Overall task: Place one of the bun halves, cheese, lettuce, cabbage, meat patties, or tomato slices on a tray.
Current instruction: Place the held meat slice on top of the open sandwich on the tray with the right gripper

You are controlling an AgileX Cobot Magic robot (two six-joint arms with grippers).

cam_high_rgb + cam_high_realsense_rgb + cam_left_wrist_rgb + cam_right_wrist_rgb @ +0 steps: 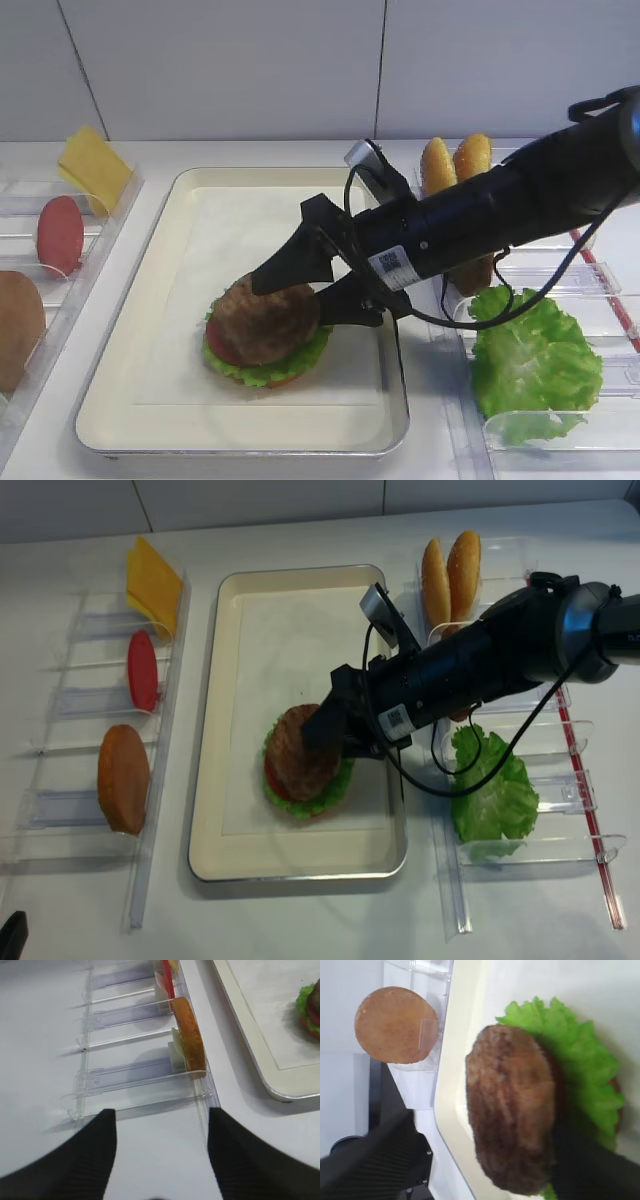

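A dark-brown meat patty (262, 318) (512, 1110) lies on top of a stack of red tomato slice (215, 345) and frilly lettuce (265, 372) (585, 1075) in the near half of the tray (230, 220) (260, 630). My right gripper (295, 298) (490, 1155) reaches in from the right and straddles the patty, open. Bare tray shows between one finger and the patty, while the other finger stands close beside it. My left gripper (161, 1115) hovers open over the white table near the left bins, nothing between its fingers.
Clear plastic bins on the left hold a cheese slice (92, 165), a tomato slice (60, 235) and an upright bun half (190, 1030) (395, 1025). Bins on the right hold two bun halves (455, 160) and a loose lettuce leaf (530, 360).
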